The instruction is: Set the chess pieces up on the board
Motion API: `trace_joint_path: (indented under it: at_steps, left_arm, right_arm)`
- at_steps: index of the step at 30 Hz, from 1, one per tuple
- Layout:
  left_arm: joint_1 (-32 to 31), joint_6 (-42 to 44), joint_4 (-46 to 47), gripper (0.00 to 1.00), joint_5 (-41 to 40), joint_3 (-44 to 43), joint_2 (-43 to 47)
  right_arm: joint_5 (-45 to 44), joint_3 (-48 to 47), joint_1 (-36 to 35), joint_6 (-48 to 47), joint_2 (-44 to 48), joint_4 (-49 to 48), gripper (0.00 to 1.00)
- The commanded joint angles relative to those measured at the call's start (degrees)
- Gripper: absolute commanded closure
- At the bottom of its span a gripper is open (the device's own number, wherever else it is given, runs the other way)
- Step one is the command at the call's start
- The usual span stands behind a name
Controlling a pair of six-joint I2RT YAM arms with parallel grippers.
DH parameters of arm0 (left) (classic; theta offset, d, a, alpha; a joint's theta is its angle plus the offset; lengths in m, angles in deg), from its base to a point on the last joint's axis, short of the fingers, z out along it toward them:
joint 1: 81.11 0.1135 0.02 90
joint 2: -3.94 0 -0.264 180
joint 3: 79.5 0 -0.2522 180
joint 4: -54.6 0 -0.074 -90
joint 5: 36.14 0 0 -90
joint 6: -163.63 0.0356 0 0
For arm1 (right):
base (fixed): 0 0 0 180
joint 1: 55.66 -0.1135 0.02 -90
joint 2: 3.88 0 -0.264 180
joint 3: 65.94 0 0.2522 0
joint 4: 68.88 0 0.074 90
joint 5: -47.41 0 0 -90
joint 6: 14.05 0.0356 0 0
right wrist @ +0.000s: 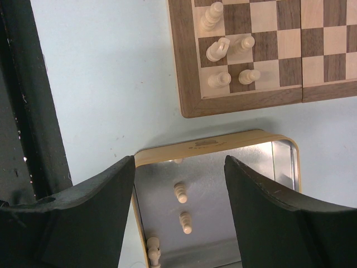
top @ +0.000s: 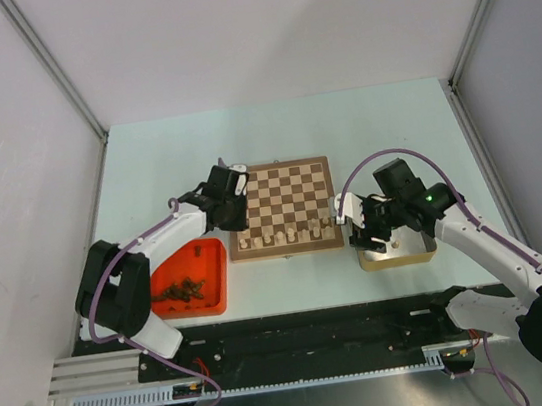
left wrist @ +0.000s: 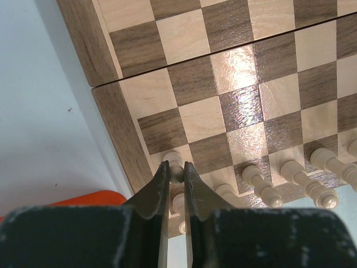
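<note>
Clamped with the left gripper [left wrist: 175, 170] on a pale pawn [left wrist: 172, 159], right between its fingertips at the board [left wrist: 120, 134] edge. Spread wide at the right gripper [right wrist: 179, 167], above the gold tin [right wrist: 217, 142], loose pale pieces [right wrist: 180, 192] lying below between its fingers.

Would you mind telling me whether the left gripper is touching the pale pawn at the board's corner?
Touching. The left wrist view shows the left gripper closed on the pawn, a finger pressed against each side with no gap visible.
</note>
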Motion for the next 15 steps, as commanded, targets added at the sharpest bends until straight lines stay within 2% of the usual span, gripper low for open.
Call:
trace_joint_path:
  at_steps: [1,15]
  left_arm:
    - [-0.39,-0.75,0.32,0.89,-0.15,-0.89,0.3]
    - [-0.3,-1.01,0.32,0.92,0.29,-0.01,1.35]
  right_arm:
    - [-0.36,-1.59,-0.22,-0.47,-0.19,0.11,0.3]
    - [-0.28,-1.59,-0.22,-0.56,-0.28,0.19,0.3]
